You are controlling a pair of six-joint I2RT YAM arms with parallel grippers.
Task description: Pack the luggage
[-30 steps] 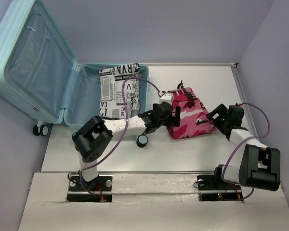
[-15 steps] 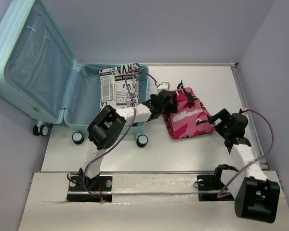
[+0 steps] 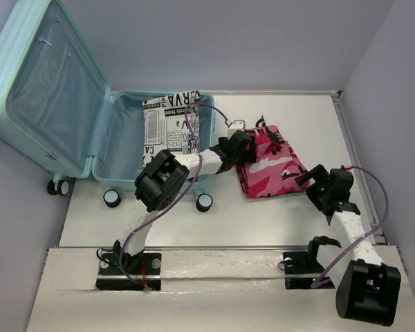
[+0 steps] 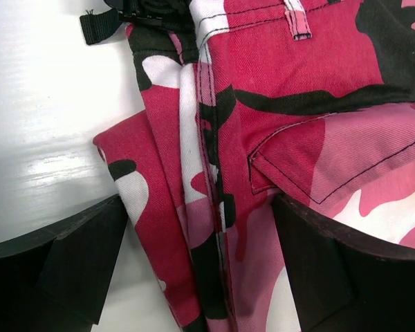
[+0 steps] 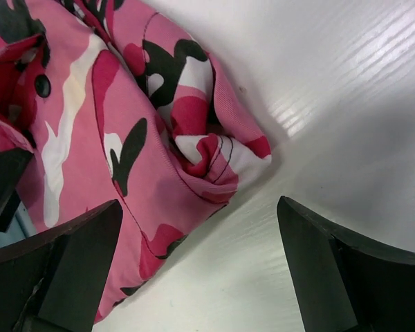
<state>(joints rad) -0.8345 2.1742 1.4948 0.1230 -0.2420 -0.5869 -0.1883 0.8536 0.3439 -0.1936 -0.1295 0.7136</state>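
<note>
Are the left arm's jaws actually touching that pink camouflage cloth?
Cannot tell. In the left wrist view the left gripper, jaws open, straddles a fold of the pink camouflage cloth, but neither contact nor a gap shows plainly.

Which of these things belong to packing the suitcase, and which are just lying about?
For the job:
luggage, lid open
printed cloth lying in it
pink camouflage garment beside it

Just there:
table

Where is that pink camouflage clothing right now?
In the overhead view the folded pink camouflage clothing lies on the white table, right of the open blue suitcase, with the left gripper at one edge and the right gripper at the other.
</note>
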